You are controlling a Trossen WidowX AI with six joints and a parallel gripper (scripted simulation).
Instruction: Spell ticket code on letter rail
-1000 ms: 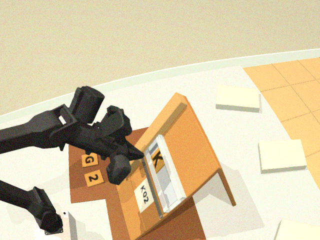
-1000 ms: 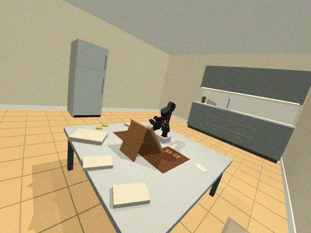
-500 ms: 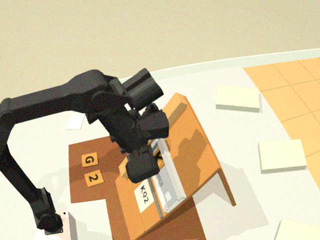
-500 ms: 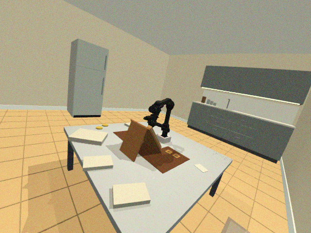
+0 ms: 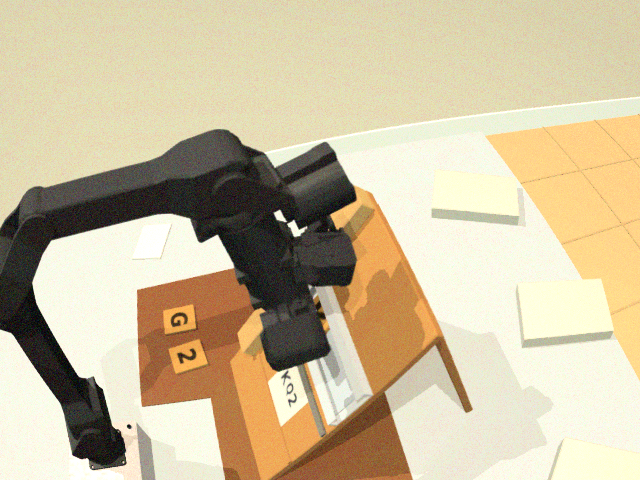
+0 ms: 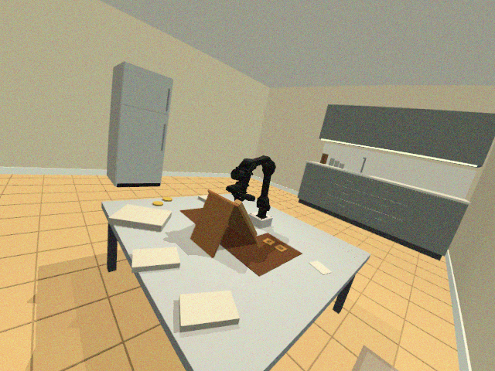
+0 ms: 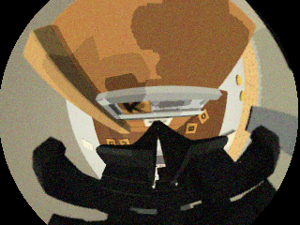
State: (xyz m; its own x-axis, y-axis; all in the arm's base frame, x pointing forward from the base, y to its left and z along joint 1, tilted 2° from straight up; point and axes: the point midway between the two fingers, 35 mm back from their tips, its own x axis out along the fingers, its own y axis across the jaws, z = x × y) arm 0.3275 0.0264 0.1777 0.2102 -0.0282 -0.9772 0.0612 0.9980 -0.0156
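The tilted board [image 5: 382,232] [image 6: 213,223] [image 7: 108,28] carries the clear rail [image 5: 351,361] [image 7: 159,91] and the ticket [image 5: 286,395], which reads KQ2. The K tile [image 7: 136,108] sits in the rail at its left end, beside the raised wooden strip; the rail right of it holds no tile. My gripper [image 7: 158,123] is shut and empty, its tips just in front of the rail's lower edge; in the top view the arm hides them. The G tile [image 5: 180,319] [image 7: 111,142] and 2 tile [image 5: 188,355] [image 7: 124,142] lie left of the board. A round-lettered tile [image 7: 202,116] and a B-like tile [image 7: 191,127] lie on the right.
A brown mat [image 5: 155,382] [image 6: 260,265] lies under the board and loose tiles. Cream blocks [image 5: 475,193] [image 5: 563,310] [image 6: 207,307] stand behind the board. A white card [image 5: 152,241] [image 6: 320,267] lies left of the mat. Two yellow discs [image 6: 158,202] [image 6: 167,199] lie near the counter's edge.
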